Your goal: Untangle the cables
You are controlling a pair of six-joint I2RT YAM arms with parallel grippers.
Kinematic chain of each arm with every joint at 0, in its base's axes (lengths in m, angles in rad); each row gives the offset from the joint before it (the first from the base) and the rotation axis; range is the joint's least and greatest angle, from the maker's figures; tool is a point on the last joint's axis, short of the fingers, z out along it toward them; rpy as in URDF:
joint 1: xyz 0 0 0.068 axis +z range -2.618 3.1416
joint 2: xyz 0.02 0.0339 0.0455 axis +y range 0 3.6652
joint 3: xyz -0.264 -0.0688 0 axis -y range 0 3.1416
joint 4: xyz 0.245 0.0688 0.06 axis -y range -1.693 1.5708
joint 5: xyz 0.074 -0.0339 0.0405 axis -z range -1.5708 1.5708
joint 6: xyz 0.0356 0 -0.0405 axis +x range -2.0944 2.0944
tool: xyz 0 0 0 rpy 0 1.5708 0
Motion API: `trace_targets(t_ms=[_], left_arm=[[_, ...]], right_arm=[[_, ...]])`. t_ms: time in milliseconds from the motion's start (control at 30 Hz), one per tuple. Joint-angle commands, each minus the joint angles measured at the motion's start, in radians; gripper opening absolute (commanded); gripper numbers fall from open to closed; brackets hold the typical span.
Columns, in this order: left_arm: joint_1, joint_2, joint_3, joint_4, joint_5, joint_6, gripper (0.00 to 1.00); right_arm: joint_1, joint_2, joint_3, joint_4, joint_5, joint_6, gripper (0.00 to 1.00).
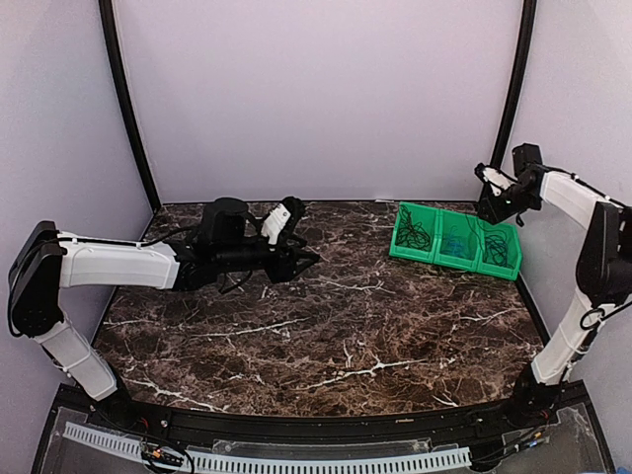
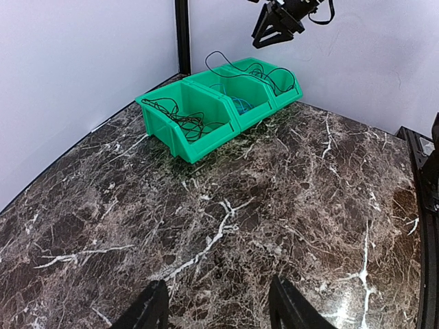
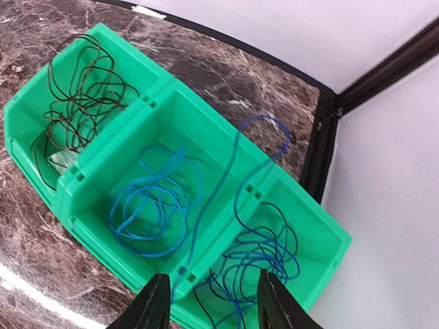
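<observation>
The cables lie in a green three-part bin (image 1: 425, 255) at the table's back right. Thin black wire (image 3: 75, 103) fills its left part, light blue wire (image 3: 151, 205) its middle, and darker blue wire mixed with black (image 3: 267, 253) its right part. One blue strand (image 3: 264, 130) loops out over the far rim and crosses the divider. My right gripper (image 3: 214, 305) hangs open above the bin's right part, nothing between its fingers. My left gripper (image 2: 219, 312) is open over bare marble at the table's middle left, well away from the bin (image 2: 206, 147).
The bin stands close to the right rear corner post (image 3: 322, 137) and the lilac side wall. A black rail (image 2: 418, 178) borders the marble table (image 1: 326, 336) on the right. The left arm (image 1: 118, 265) stretches low across the table's left half.
</observation>
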Motion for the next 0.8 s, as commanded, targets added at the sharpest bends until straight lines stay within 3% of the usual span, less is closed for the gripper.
trace_targets(t_ms=[0,300,533,633,767], left_arm=[[0.000,-0.013,0.010,0.002,0.016,-0.009,0.53],[-0.006,-0.021,0.011,-0.006,0.010,0.000,0.53],[-0.008,-0.020,0.013,-0.010,0.012,0.002,0.53],[-0.009,-0.019,0.014,-0.012,0.015,0.000,0.53],[-0.011,-0.017,0.015,-0.015,0.014,0.002,0.53]], right_arm=[[0.039,0.097,0.115,-0.005,0.014,0.039,0.47],[0.037,0.315,0.346,-0.041,0.055,0.182,0.51],[0.031,0.384,0.401,-0.046,0.089,0.224,0.53],[0.006,0.417,0.431,-0.058,0.043,0.255,0.46],[-0.036,0.443,0.453,-0.066,-0.029,0.293,0.25]])
